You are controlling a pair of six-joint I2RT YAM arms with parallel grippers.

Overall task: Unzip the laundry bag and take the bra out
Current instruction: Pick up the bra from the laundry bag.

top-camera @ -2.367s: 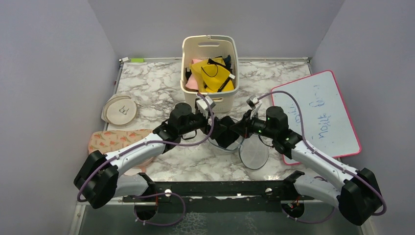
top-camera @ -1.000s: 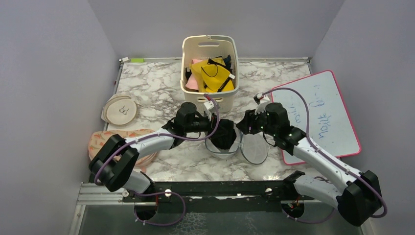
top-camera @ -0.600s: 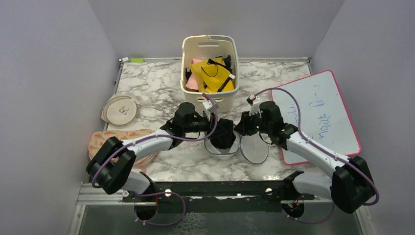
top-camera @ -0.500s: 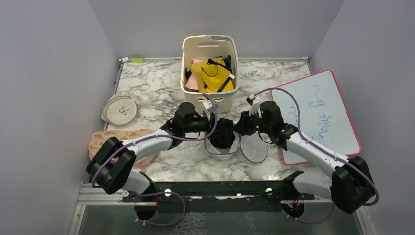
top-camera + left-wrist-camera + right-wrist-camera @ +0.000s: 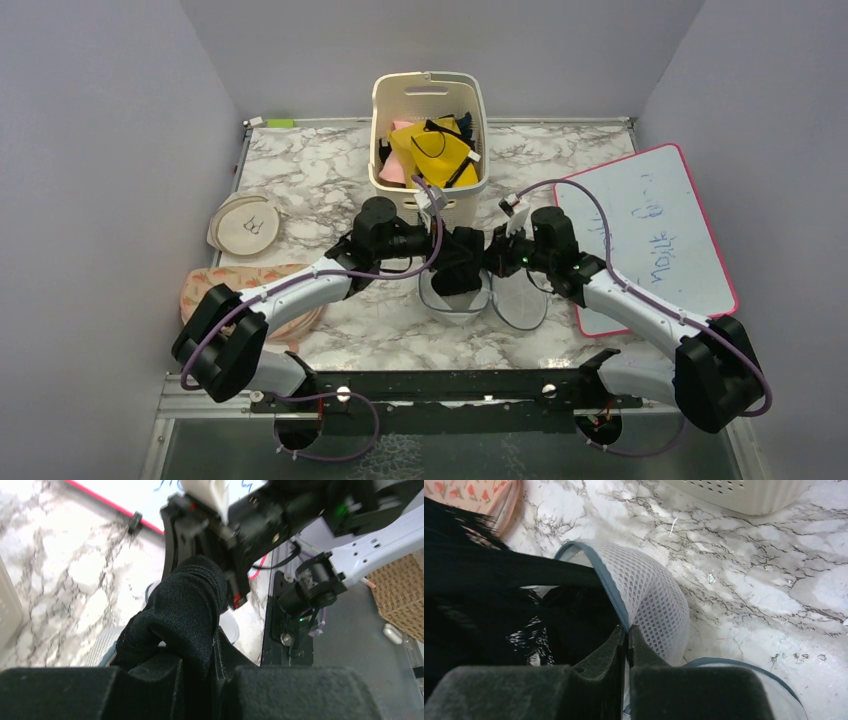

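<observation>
The white mesh laundry bag [image 5: 452,298] sits open at the table's middle, its round lid [image 5: 521,303] flopped to the right. The black bra [image 5: 462,262] bulges up out of the bag's mouth. My left gripper [image 5: 448,250] is shut on a fold of the bra [image 5: 186,599], fabric pinched between its fingers [image 5: 212,662]. My right gripper [image 5: 491,262] is shut on the bag's dark zip rim [image 5: 605,586]; its fingertips [image 5: 628,635] press together on the trim, with mesh wall [image 5: 655,600] on one side and the bra [image 5: 499,605] on the other.
A cream slotted basket [image 5: 428,84] with yellow cloth [image 5: 432,152] stands just behind the bag. A pink-edged whiteboard [image 5: 650,230] lies at the right. A flat beige round pouch [image 5: 247,224] and a floral pouch [image 5: 238,285] lie at the left.
My right gripper's jaws have closed onto the bag's rim. My left gripper has closed on the bra.
</observation>
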